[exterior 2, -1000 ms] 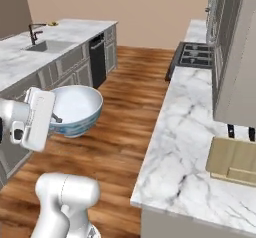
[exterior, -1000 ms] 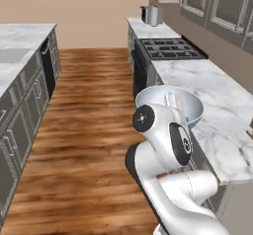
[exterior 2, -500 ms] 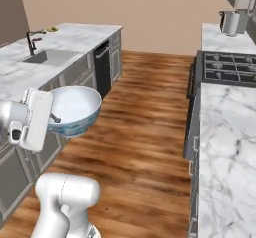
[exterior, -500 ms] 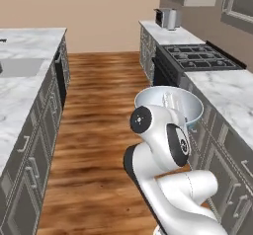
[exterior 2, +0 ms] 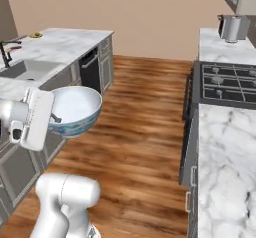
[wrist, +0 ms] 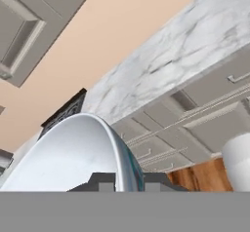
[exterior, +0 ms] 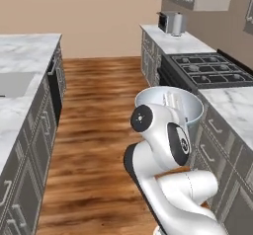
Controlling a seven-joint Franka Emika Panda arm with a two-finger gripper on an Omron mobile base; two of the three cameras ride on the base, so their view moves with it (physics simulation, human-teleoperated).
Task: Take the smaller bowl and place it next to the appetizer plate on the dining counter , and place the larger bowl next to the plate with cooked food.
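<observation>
Here I carry the deep white porcelain bowl with blue-green floral outside [exterior 2: 74, 111], my claw [wrist: 126, 181] pinched tight across its rim so it rides level in the aisle, near the long white marble dining counter's [exterior 2: 60, 44] edge

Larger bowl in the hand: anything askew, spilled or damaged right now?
Nothing stands out. The larger bowl is clamped by its rim in the shut hand, roughly level above the wood floor in the aisle, looks empty and shows no chips or cracks.

Wood floor [exterior: 99, 145] runs between grey cabinets [exterior: 29, 155] (beige wall [exterior 2: 150, 12] behind)
</observation>
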